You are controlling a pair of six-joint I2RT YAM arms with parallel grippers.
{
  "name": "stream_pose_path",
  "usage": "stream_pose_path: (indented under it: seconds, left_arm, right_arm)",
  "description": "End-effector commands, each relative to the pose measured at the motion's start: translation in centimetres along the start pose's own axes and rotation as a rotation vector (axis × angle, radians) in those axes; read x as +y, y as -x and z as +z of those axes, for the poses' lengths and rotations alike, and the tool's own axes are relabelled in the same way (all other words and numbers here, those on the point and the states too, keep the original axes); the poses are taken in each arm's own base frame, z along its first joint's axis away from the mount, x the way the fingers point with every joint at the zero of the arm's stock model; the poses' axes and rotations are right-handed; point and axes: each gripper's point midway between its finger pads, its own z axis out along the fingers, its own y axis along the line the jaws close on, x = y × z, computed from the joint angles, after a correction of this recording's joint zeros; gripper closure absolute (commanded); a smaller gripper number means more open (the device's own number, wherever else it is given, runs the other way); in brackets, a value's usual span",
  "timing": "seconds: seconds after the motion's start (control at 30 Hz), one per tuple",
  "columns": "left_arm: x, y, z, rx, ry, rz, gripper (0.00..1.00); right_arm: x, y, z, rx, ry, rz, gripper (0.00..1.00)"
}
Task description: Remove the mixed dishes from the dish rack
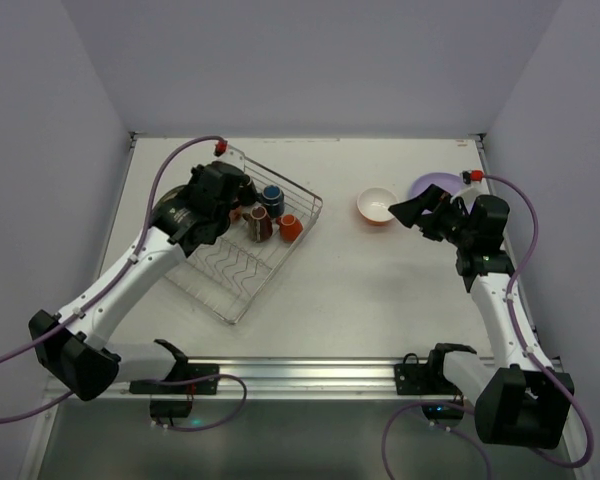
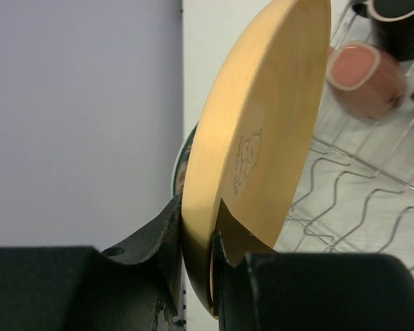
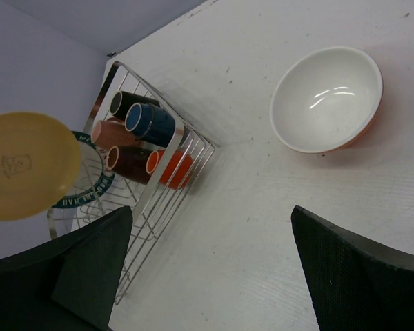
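Unloading looks partly done: the orange bowl (image 1: 377,206) and lavender plate (image 1: 438,184) already sit on the counter (image 1: 330,300), upper right in the top view. The left jaws are clamped on the rim of the yellow plate (image 2: 262,138), held over the upper-left part of the dish rack (image 1: 242,265). The right jaws gape, holding nothing. Five mugs (image 3: 152,124) and the pattern-rimmed plate (image 3: 90,200) are left inside.
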Motion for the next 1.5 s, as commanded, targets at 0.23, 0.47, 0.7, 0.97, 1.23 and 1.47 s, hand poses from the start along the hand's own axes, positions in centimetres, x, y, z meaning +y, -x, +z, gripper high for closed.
stream_pose_path:
  seconds: [0.23, 0.47, 0.7, 0.97, 1.23, 1.47]
  left_arm:
    - [-4.3, 5.5, -7.6, -0.329, -0.545, -0.501, 1.0]
    - [-8.9, 5.7, -12.3, -0.397, -0.921, -0.771, 1.0]
    - [-14.0, 3.9, -15.6, -0.345, -1.264, -0.892, 1.0]
    - [-16.6, 2.8, -16.7, -0.238, -1.421, -0.987, 1.0]
    - [-17.1, 2.4, -16.0, -0.226, -1.398, -1.002, 1.0]
    - [-17.6, 2.1, -15.8, -0.206, -1.402, -0.998, 1.0]
  right_arm:
    - [2.7, 0.3, -0.5, -0.003, 0.142, -0.048, 0.02]
    - [9.8, -3.0, -2.3, 0.103, 0.445, -0.181, 0.04]
    - [12.0, -7.8, -4.3, 0.23, 0.52, -0.206, 0.05]
    - [9.3, -9.0, -4.9, 0.225, 0.223, -0.259, 0.14]
    - [9.8, -9.8, -4.1, 0.256, 0.104, -0.323, 0.35]
    - [10.6, -9.4, -3.5, 0.232, 0.058, -0.332, 0.51]
